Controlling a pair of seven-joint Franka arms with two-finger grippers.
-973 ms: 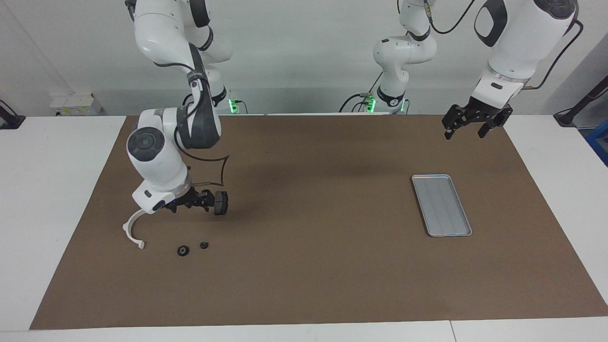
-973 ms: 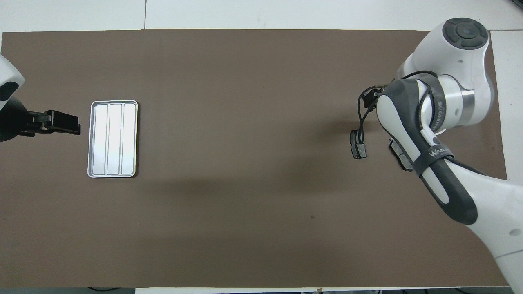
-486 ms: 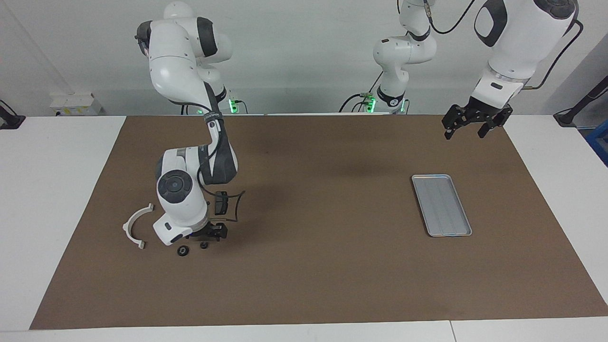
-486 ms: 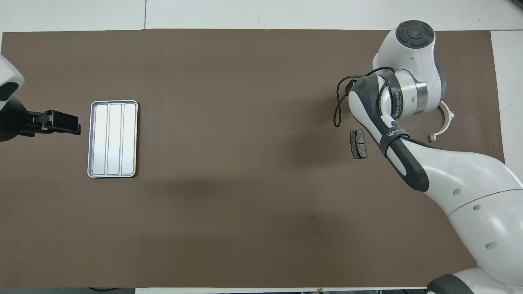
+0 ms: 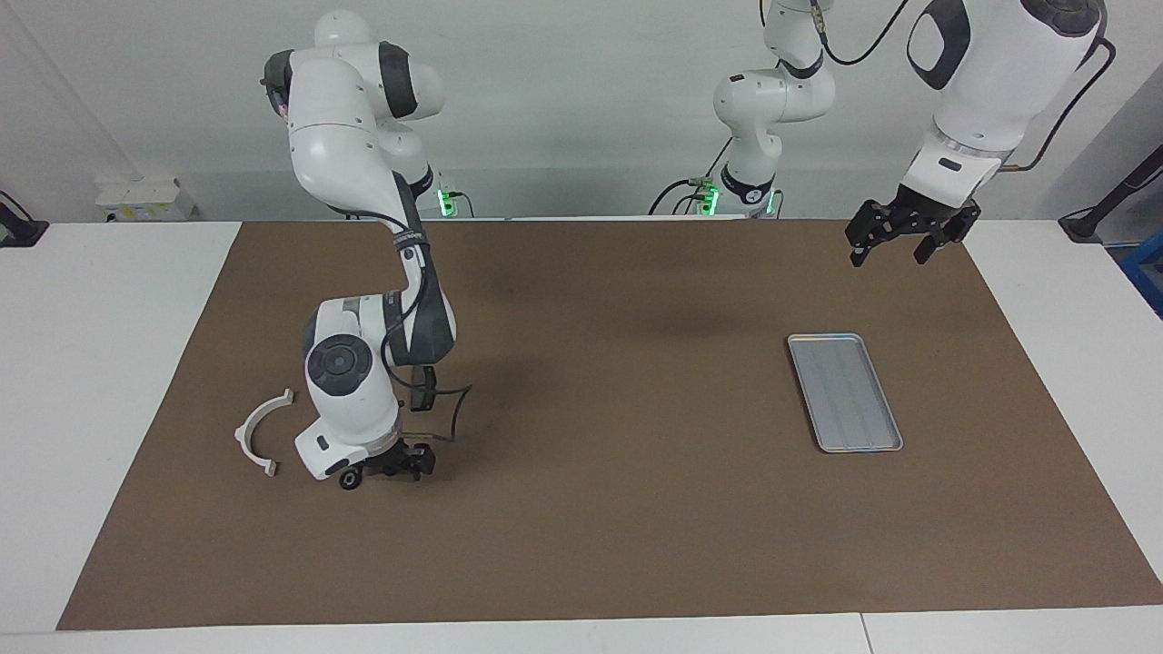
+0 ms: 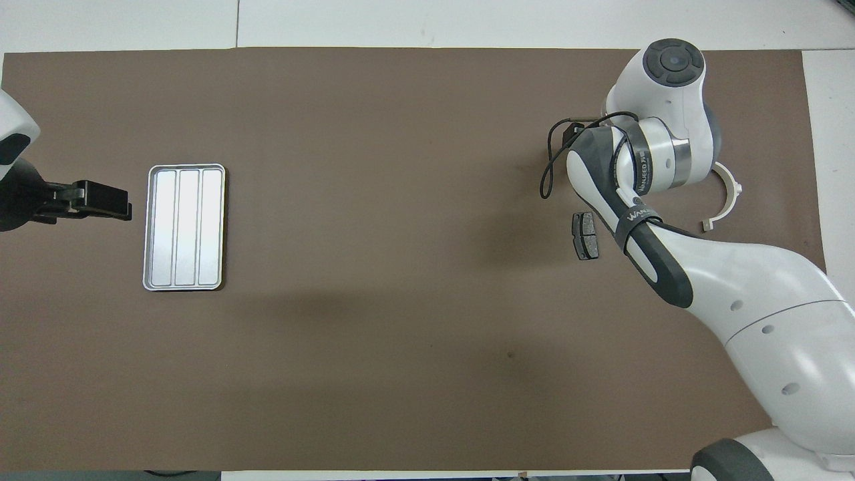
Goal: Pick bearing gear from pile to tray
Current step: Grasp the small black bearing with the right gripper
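right gripper (image 5: 392,465): low over the mat at the small black round pieces; whether its fingers are parted or have hold of anything cannot be told.
black round piece (image 5: 349,480): on the mat at the gripper's 8 o'clock in the facing view, just beside it.
white half-ring bracket (image 5: 257,433): flat on the mat, near the gripper at its 9 o'clock in that view.
brake-pad plate (image 6: 585,236): on the mat beside the right arm, nearer the robots than the gripper's spot.
tray (image 5: 844,391): toward the left arm's end, well apart from the pile, nothing in it.
left gripper (image 5: 892,242): waits in the air, fingers spread, holding nothing.
mat (image 5: 600,509): brown, under everything.
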